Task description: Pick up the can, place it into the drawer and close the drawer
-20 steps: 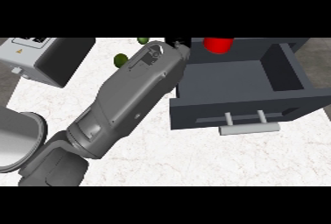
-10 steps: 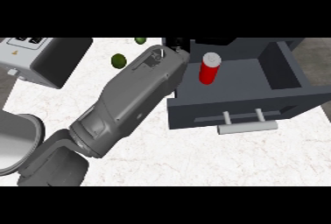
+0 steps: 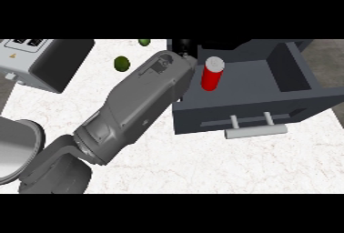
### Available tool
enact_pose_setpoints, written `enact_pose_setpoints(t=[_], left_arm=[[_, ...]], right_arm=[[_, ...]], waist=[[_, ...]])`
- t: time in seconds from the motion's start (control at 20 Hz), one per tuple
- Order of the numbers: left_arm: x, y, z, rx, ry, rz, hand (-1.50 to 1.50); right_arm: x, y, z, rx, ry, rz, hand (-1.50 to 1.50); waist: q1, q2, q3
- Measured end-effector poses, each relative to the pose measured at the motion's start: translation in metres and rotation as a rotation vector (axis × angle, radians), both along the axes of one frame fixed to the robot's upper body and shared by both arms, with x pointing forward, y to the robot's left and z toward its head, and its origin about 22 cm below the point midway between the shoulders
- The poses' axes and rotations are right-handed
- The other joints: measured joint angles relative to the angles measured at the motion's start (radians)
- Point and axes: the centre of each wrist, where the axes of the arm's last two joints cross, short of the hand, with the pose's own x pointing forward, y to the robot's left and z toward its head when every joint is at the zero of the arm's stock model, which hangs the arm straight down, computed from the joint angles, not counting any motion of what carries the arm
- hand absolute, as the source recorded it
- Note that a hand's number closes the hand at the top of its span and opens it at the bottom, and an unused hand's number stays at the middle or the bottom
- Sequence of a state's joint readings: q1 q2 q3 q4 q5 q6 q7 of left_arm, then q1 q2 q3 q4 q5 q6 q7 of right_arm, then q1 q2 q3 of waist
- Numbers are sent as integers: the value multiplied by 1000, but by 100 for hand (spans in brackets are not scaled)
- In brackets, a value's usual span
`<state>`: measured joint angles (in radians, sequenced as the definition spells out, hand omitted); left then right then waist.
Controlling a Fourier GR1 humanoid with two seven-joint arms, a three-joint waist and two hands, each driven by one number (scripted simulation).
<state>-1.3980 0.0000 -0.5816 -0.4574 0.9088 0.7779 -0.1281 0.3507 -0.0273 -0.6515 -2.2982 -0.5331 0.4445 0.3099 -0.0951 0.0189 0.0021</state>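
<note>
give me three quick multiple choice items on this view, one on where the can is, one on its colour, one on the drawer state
1. Where is the can?
A. lying on the white counter
B. upright inside the drawer
C. on top of the grey box at the left

2. What colour is the can's body?
A. red
B. green
C. blue

3. How does the drawer stand?
A. shut flush
B. pulled open
C. taken out and flipped over

Key:
1 B, the can stands on end within the drawer's dark walls, near its left side.
2 A, its body is red under a pale top.
3 B, the drawer's inside shows from above, its front and handle toward the robot.
</note>
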Motion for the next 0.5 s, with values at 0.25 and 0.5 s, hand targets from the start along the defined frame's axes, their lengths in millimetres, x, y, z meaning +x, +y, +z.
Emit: enact_pose_setpoints(t=[0.25,0.5], left_arm=[[-1,1,-6,-16,-8,3,-150],[-3,-4,3,-48,-38,-5,-150]], right_arm=[[3,1,6,-37,-27,-5,-150],[7,-1,24,-226,-111,13,-150]], waist=[[6,0,0],[7,2,0]])
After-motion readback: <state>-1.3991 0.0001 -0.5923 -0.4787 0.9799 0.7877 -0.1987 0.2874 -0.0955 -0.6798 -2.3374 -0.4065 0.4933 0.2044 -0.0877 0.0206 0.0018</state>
